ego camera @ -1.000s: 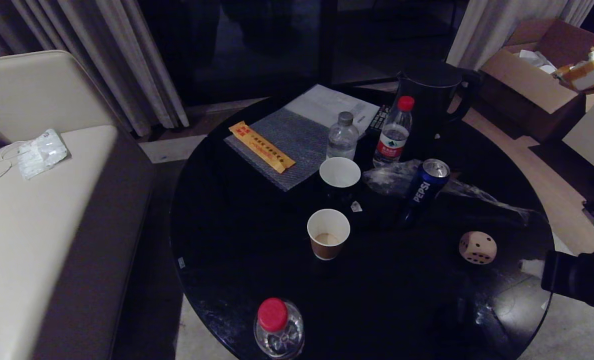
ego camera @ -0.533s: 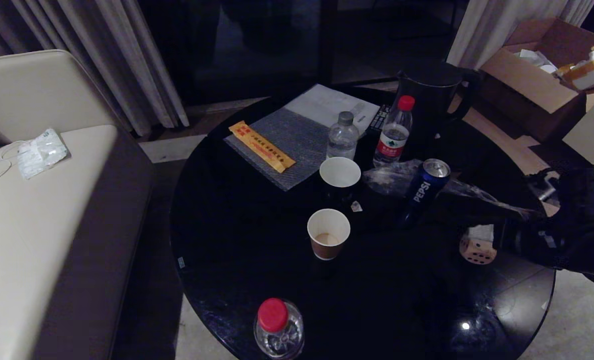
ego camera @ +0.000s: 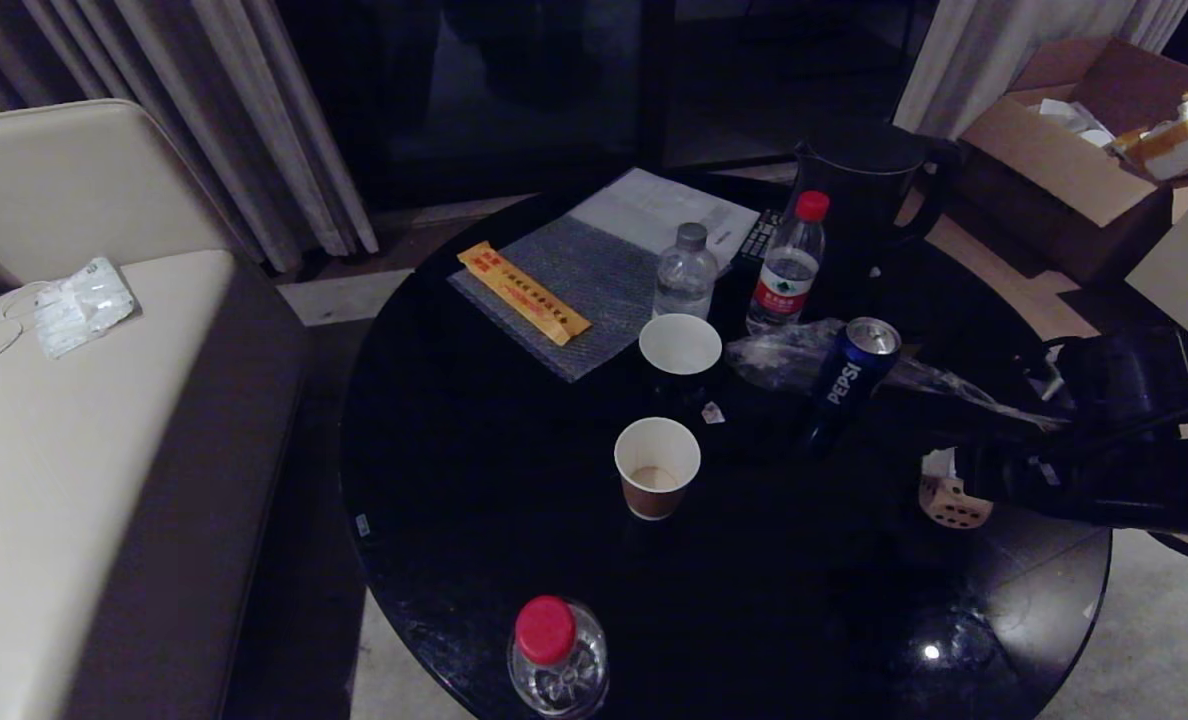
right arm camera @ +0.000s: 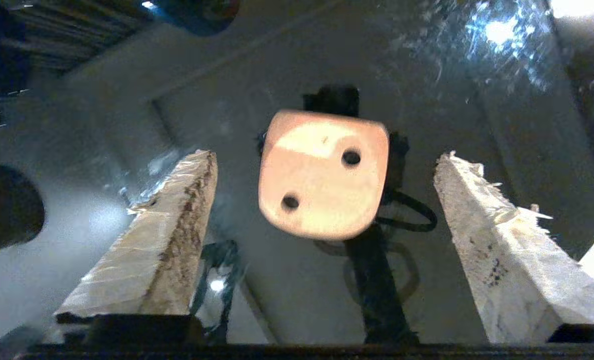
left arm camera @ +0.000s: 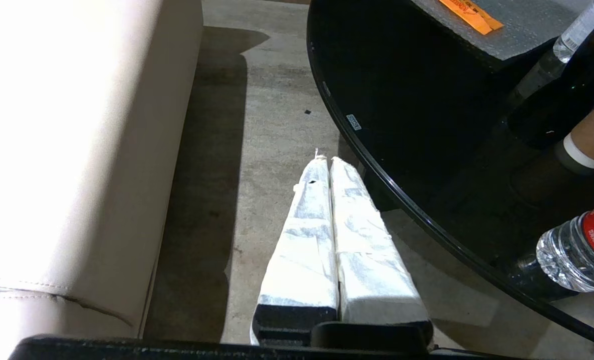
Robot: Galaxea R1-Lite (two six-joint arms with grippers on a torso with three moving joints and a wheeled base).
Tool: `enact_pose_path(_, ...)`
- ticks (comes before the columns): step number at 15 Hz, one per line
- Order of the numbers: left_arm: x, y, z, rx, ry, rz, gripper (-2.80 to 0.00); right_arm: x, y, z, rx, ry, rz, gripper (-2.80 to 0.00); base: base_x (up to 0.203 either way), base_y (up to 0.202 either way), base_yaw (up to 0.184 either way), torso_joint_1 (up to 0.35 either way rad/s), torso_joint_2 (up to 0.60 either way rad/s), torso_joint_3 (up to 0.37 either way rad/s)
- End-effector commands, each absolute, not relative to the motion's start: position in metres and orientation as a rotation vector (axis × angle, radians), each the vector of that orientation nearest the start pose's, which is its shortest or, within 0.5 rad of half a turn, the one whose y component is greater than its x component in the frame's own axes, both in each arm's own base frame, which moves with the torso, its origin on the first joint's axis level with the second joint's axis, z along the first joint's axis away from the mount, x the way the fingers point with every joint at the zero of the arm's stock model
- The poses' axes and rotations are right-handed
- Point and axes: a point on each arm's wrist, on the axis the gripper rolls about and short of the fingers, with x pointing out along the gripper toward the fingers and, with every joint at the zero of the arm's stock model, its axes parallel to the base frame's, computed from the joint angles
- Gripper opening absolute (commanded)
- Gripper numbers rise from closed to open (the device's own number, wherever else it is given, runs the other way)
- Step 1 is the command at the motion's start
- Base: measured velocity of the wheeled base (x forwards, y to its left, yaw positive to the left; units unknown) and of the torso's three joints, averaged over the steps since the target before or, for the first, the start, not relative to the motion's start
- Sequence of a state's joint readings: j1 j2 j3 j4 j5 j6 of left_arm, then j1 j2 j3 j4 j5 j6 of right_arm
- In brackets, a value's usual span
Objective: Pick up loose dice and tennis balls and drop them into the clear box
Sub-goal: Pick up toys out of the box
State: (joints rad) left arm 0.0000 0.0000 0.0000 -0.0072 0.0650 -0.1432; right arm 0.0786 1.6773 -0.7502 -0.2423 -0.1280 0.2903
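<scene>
A beige die (ego camera: pixel 957 508) with dark pips sits on the black round table (ego camera: pixel 514 520) near its right edge. My right gripper (right arm camera: pixel 324 156) hangs over it, open, with the die (right arm camera: pixel 322 175) between the two wrapped fingers (right arm camera: pixel 167 235) and clear of both. In the head view one white fingertip (ego camera: pixel 939 462) shows just above the die, and the dark right arm (ego camera: pixel 1114 450) reaches in from the right. My left gripper (left arm camera: pixel 330 160) is shut and empty, parked over the floor beside the table. The tennis balls and the clear box are out of view.
A Pepsi can (ego camera: pixel 849 375), crumpled clear wrap (ego camera: pixel 784 355), two paper cups (ego camera: pixel 657 465) (ego camera: pixel 680 350), two bottles (ego camera: pixel 784 265) (ego camera: pixel 684 272) and a dark kettle (ego camera: pixel 859 200) stand mid-table. A red-capped bottle (ego camera: pixel 554 655) is at the front edge. A sofa (ego camera: pixel 74 420) is left.
My right arm has swung in from the lower right edge to above the die, and its fingers have spread apart. The die has not moved.
</scene>
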Motion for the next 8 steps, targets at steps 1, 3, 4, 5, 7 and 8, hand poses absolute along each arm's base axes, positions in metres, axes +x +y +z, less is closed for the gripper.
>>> enact_pose_path(1,-0.023,0.001,0.076,-0.144,-0.011,0.065,-2.8,0.288,0.019,0.131,0.205,0.689,-0.152,0.0,0.0,0.0,0.0,0.0,0.0,0.0)
enact_pose_path(3,-0.023,0.001,0.076,-0.144,-0.011,0.065,-2.8,0.296,0.023,0.125,0.201,0.703,-0.145,0.0,0.0,0.0,0.0,0.0,0.0,0.0)
enact_pose_path(4,-0.023,0.001,0.076,-0.144,-0.011,0.065,-2.8,0.299,0.024,0.126,0.204,0.703,-0.134,0.0,0.0,0.0,0.0,0.0,0.0,0.0)
enact_pose_path(5,-0.023,0.001,0.076,-0.144,-0.011,0.065,-2.8,0.302,0.025,0.122,0.201,0.712,-0.134,0.0,0.0,0.0,0.0,0.0,0.0,0.0)
enact_pose_path(7,-0.023,0.001,0.076,-0.144,-0.011,0.065,-2.8,0.308,0.025,0.115,0.195,0.729,-0.143,0.0,0.0,0.0,0.0,0.0,0.0,0.0)
enact_pose_path(8,-0.023,0.001,0.076,-0.144,-0.011,0.065,-2.8,0.31,0.025,0.112,0.193,0.738,-0.146,0.0,0.0,0.0,0.0,0.0,0.0,0.0)
